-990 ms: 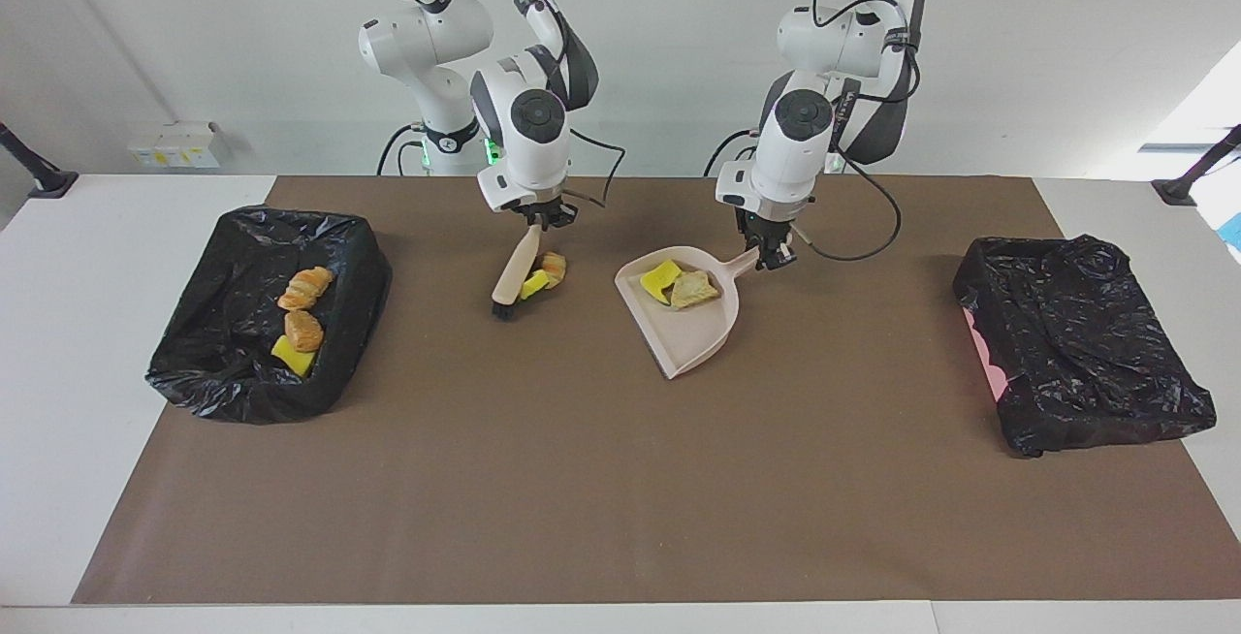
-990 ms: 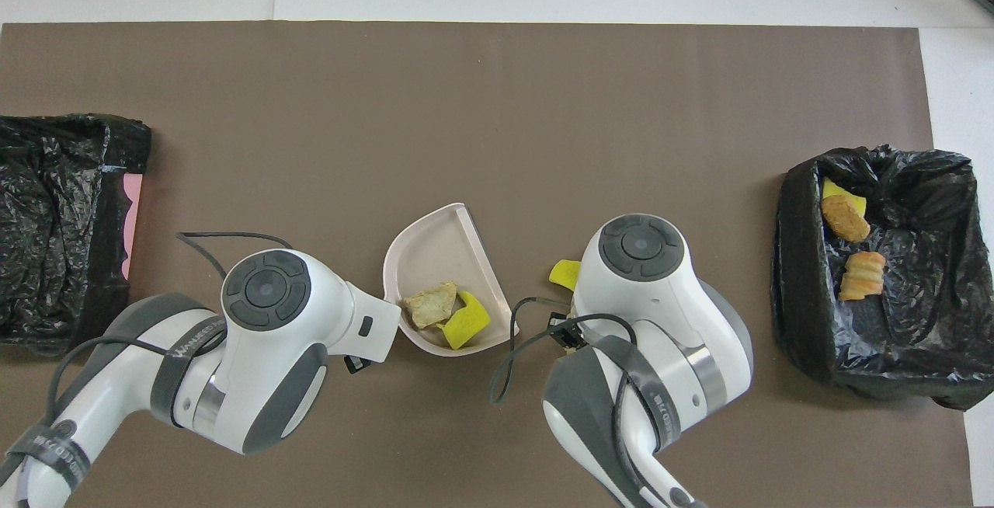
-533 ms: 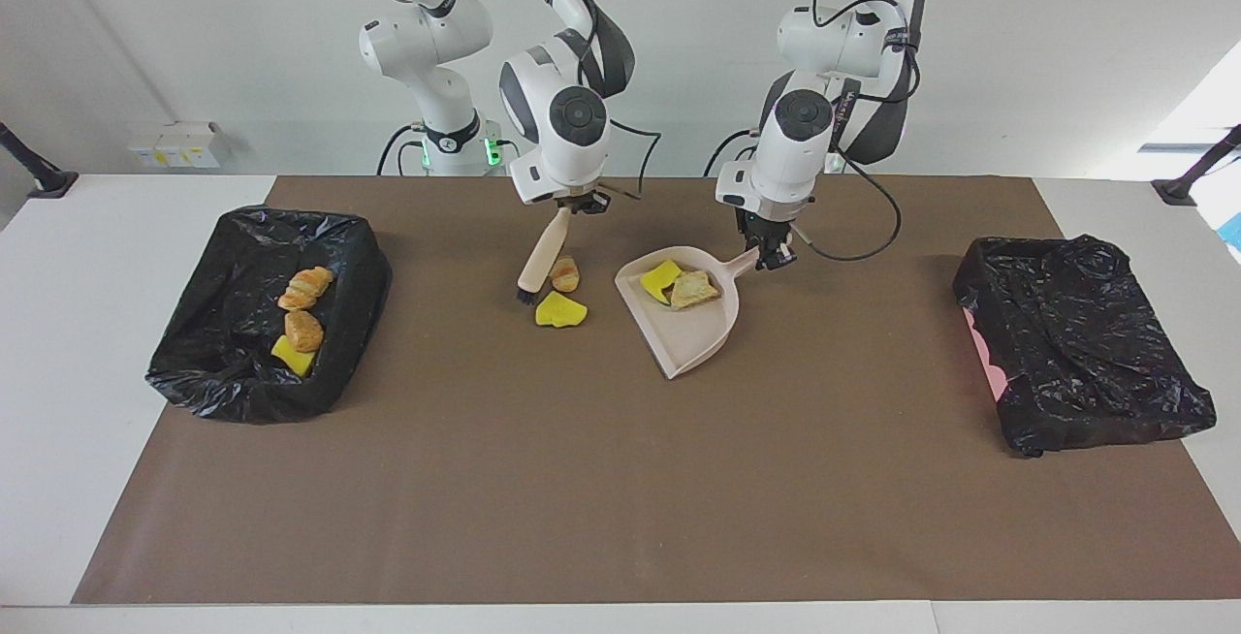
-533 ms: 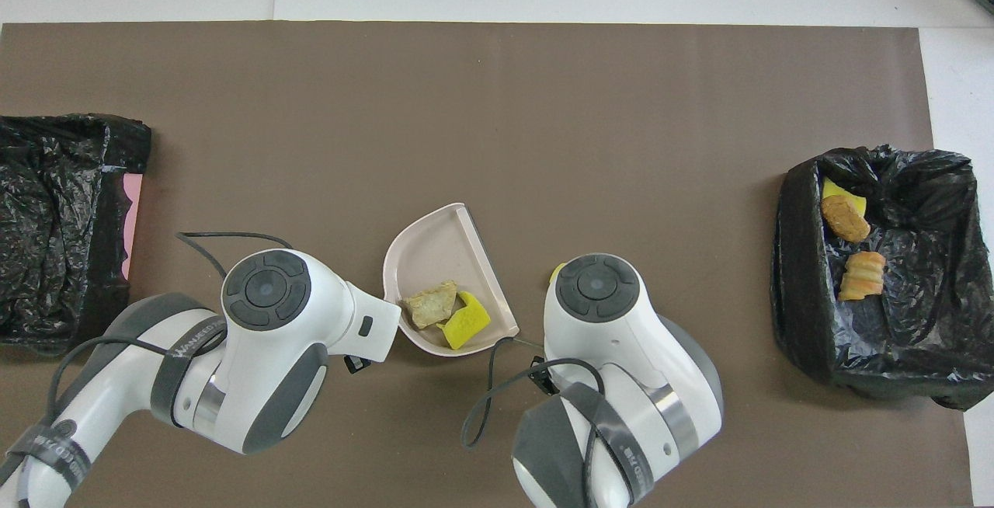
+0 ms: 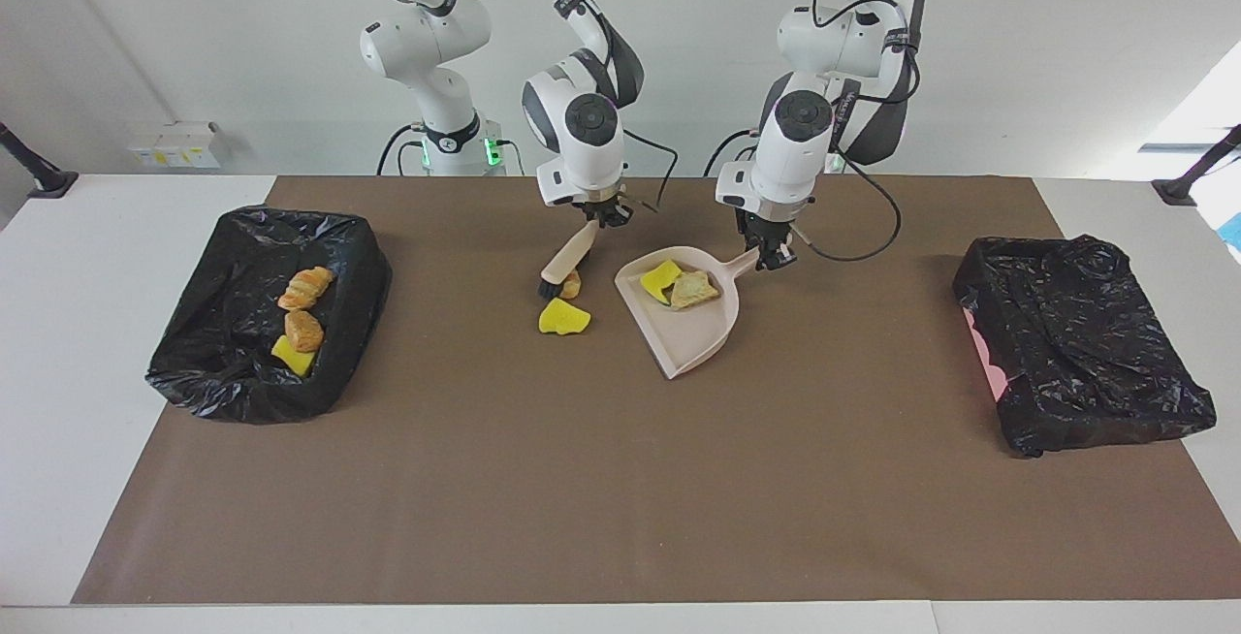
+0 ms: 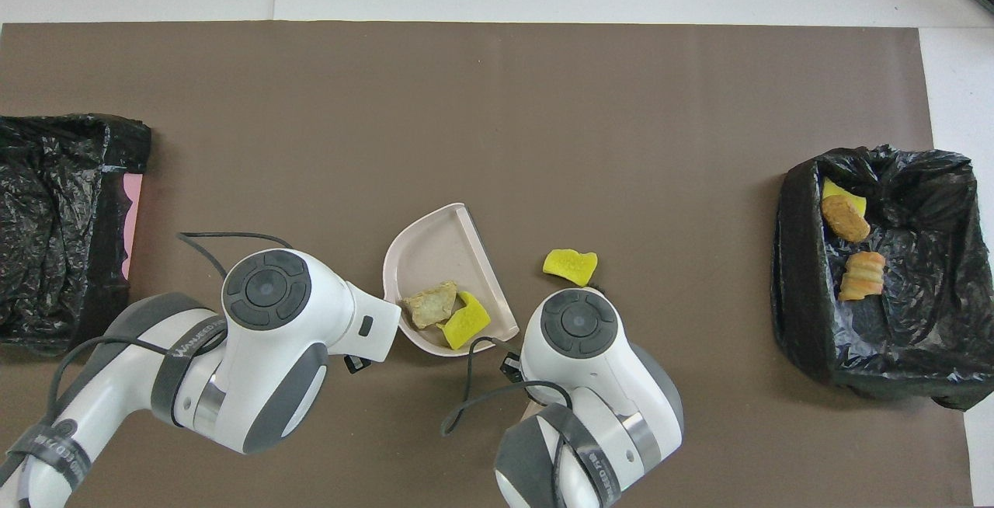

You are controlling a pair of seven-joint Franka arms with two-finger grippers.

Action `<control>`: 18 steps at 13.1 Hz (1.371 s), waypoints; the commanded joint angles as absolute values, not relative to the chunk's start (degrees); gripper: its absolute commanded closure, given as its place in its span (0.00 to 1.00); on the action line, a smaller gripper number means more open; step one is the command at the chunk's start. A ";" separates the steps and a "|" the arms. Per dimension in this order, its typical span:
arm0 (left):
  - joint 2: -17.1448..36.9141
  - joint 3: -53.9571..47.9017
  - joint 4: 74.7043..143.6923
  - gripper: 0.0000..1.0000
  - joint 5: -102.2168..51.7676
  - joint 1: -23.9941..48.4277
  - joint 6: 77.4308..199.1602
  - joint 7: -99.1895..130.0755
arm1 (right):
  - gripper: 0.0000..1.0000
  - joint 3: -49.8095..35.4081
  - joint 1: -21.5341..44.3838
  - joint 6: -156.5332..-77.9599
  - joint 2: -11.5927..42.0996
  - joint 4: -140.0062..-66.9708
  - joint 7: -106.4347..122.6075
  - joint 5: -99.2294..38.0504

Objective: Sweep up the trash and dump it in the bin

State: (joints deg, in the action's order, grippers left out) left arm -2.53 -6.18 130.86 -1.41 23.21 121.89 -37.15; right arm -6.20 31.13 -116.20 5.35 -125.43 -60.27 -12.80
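We see both arms low over the middle of the brown mat [image 5: 620,479] on the worktop [image 5: 87,343].

Right gripper [image 5: 594,218]: jaws clamped on the handle of the brush [image 5: 566,265], which slants down w/ its black bristles at the mat. Just beside the bristles sits a small orange-brown bread bit [image 5: 571,284]; we can't tell if they touch. A yellow sponge chunk [image 5: 563,317] lies on the mat just beside that, farther from the robots. In the overhead view only this chunk [image 6: 570,266] shows; the bread bit is hidden under the arm.

Left gripper [image 5: 772,254]: jaws closed on the handle of the beige dustpan [image 5: 693,333], which rests on the mat next to the loose scraps, toward the left arm's end. In the pan: a yellow sponge piece [image 5: 662,279] & a tan bread piece [image 5: 694,289], touching.

Black-lined bin [image 5: 208,363] at the right arm's end holds 3 scraps: two bread pieces [image 5: 304,287] [image 5: 302,330] & a yellow chunk [image 5: 293,356]. A second bin [image 5: 1086,343], also bagged in black, sits at the left arm's end.
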 commanded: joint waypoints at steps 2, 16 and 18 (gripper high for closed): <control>-2.72 -5.71 131.66 1.00 -1.41 23.47 123.57 -35.68 | 1.00 -6.33 25.68 -113.05 12.73 -112.36 -52.75 -13.36; -2.64 -5.71 131.66 1.00 -1.41 23.55 123.84 -35.60 | 1.00 -6.24 13.79 -97.99 18.44 -103.54 -7.65 7.29; -2.64 -5.71 131.66 1.00 -1.41 23.55 123.93 -35.51 | 1.00 -6.59 16.07 -98.26 19.95 -103.54 -6.60 6.60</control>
State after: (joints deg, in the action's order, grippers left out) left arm -2.53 -6.17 130.86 -1.41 23.21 121.93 -37.11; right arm -5.94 14.14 -97.52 18.65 -103.68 -8.30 5.77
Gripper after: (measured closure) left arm 0.687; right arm 0.749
